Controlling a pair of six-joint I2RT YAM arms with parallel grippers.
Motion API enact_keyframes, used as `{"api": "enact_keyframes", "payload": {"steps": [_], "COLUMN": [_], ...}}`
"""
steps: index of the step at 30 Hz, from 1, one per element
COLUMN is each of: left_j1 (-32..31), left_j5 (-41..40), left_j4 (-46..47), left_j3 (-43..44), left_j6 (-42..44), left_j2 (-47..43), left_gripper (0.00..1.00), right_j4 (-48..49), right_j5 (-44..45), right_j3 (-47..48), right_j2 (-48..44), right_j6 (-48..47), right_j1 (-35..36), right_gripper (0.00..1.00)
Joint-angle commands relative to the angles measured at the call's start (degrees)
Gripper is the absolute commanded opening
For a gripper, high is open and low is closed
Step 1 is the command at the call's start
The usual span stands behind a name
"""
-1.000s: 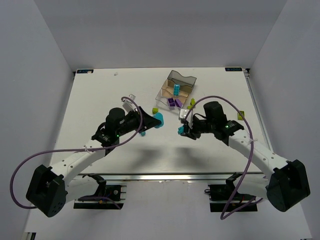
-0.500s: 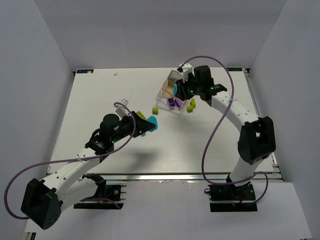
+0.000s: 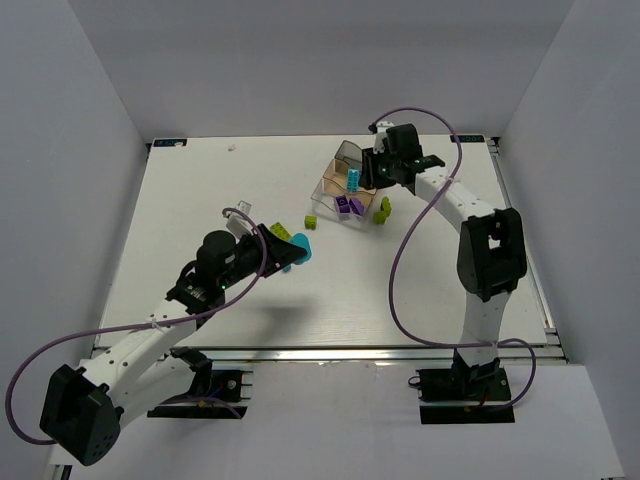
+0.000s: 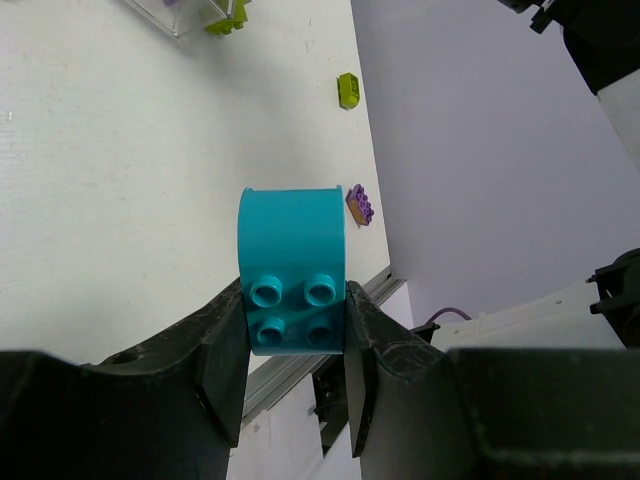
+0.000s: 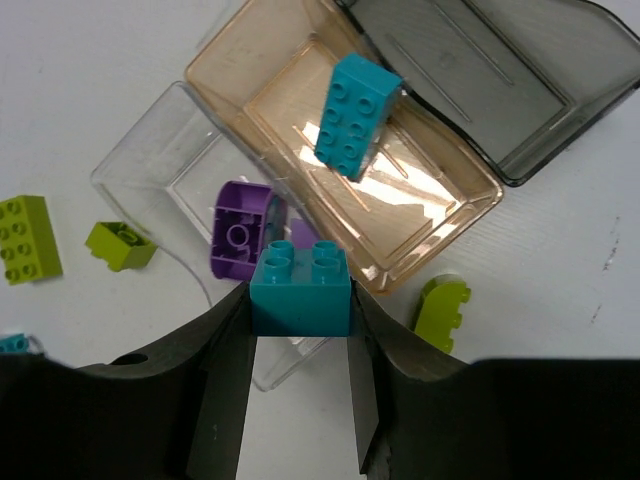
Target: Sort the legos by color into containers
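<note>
**Bringing my cyan brick up to the tray**

My right claw [image 5: 300, 312] is hanging over the tray [image 5: 150, 170] in the upper right of the top view, having swung up from mid-frame within the last second. It is gripping a square cyan brick [image 5: 300, 285], seemingly just short of the tan compartment [image 5: 440, 200] where a longer cyan brick [image 5: 355, 115] is lying, so the drop is coming next. My left claw [image 4: 295, 335], drawing back slightly near centre, is clenching a rounded cyan brick [image 4: 292, 240].

Open table [image 3: 190, 185] left of tray [image 3: 352, 155], legos [image 3: 311, 221]
</note>
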Motion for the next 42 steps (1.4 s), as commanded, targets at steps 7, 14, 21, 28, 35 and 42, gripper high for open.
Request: {"api": "enact_keyframes", "payload": {"steps": [7,14,21,28,35,42], "left_j1": [0.26,0.26,0.26,0.26,0.18,0.26], "left_j5": [-0.26,0.01,0.01,0.62,2.29,3.35], "left_j4": [0.03,0.03,-0.15,0.20,1.17,-1.11], "left_j3": [1.65,2.62,3.67,5.86,9.99,19.04], "left_j6": [0.21,0.30,0.57,1.00,2.15,5.13], "left_j2": [1.58,2.90,4.22,7.03,12.56,23.10], "left_gripper": [0.01,0.01,0.01,0.01,0.01,0.01], "right_j4": [1.92,3.50,4.03,3.85,3.07,3.05], "right_j5": [2.03,2.91,3.53,2.12,-0.95,-23.21], "right_j3": [5.14,7.95,9.18,10.32,11.11,5.34], "right_j2": [4.99,8.51,10.10,11.15,9.75,-1.83], "right_j6": [0.59,-0.47,-0.82,-0.91,-1.26,-20.13], "right_j1": [-1.30,-1.48,-2.09,-2.80,-3.68,-4.90], "right_gripper": [0.15,0.26,0.45,0.57,0.69,0.89]}}
